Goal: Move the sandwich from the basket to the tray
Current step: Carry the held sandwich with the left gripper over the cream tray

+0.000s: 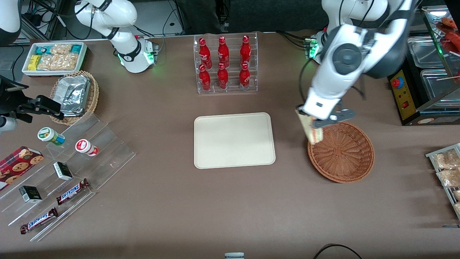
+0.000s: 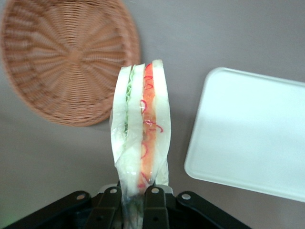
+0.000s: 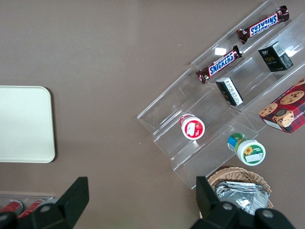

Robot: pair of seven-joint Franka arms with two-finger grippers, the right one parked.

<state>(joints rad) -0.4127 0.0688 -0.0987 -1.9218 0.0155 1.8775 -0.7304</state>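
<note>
A: Where do things sit around the tray (image 1: 234,140)?
B: The basket (image 1: 341,153) lies beside it, toward the working arm's end.
A: And the gripper (image 1: 316,124)?
B: Above the basket's tray-side rim — fingers clamped on the sandwich (image 2: 141,128), lifted clear.

We saw a rough woven wicker basket (image 1: 341,153), a smooth matt tray (image 1: 234,140), soft pale sandwich (image 2: 141,138) bread held by the black plastic gripper (image 2: 134,202)

Mock snack shop: racked cola bottles (image 1: 224,63); candy bars (image 1: 72,191) on clear display steps (image 1: 107,154)
</note>
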